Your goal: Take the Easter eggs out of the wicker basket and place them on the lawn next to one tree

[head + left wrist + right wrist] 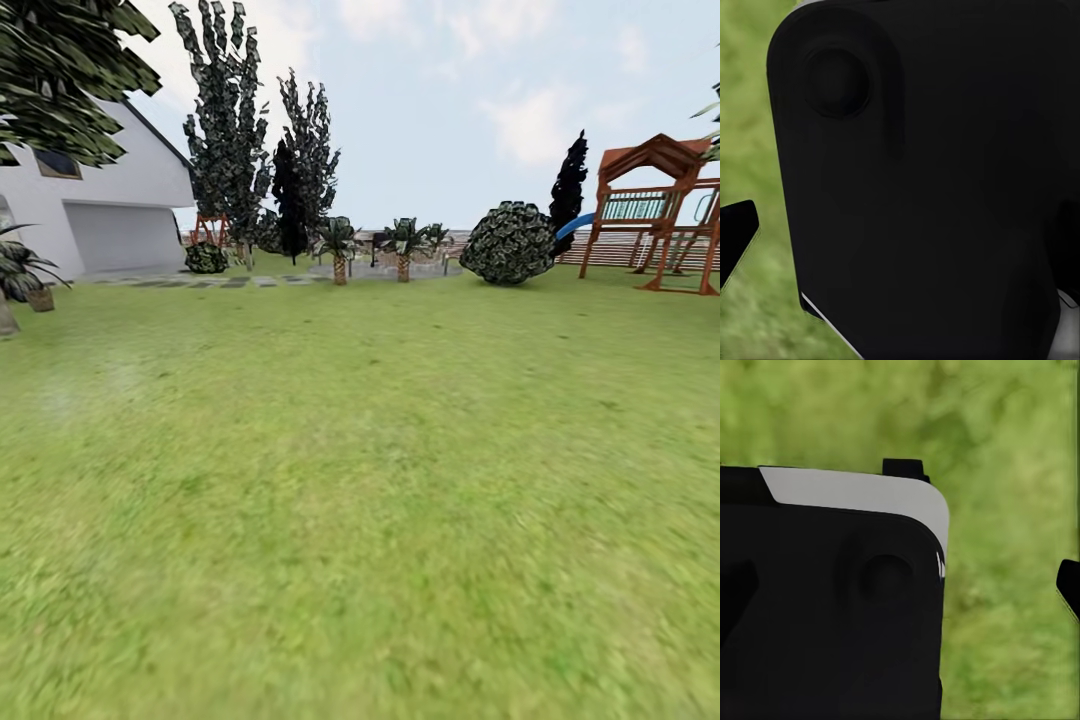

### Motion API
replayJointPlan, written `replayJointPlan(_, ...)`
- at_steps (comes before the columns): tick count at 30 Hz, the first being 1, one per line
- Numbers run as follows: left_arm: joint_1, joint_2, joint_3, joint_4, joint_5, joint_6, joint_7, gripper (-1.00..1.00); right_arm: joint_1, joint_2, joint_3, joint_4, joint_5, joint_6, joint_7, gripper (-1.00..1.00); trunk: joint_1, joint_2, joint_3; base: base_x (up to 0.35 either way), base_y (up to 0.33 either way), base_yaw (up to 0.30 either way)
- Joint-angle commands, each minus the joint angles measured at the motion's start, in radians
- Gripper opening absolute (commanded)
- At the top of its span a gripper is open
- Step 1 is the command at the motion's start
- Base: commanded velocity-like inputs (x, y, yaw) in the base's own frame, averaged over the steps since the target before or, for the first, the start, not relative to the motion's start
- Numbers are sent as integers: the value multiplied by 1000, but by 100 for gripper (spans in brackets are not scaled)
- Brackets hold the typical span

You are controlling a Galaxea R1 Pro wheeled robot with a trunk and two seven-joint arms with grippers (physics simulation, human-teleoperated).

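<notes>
The lawn spreads wide and flat ahead of me in the head view. The three Easter eggs and the wicker basket are out of view, but part of the thick grey-tan trunk of the tree shows at the far left edge. In the left wrist view, a large black part of my own body blocks most of the picture, and one black fingertip pokes in at the edge over grass. The right wrist view has a black and white body part and one black fingertip over grass. Neither pair of jaws is visible enough to judge.
A white house stands at the far left, with tall narrow dark trees beside it. Small palms, a round dark bush, a wooden play tower and a slat fence line the far side. Dark foliage overhangs the top left.
</notes>
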Motion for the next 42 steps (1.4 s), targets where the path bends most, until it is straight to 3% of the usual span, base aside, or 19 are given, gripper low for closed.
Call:
replayJointPlan(1, 1, 0, -1, -2, 0, 0, -1, 100, 0, 0, 1, 0, 2, 1, 1, 100, 1, 0, -1, 340, 0, 0)
replayJointPlan(42, 1, 0, -2, -2, 0, -1, -1, 100, 0, 0, 1, 0, 2, 1, 1, 100, 1, 0, -1, 340, 0, 0)
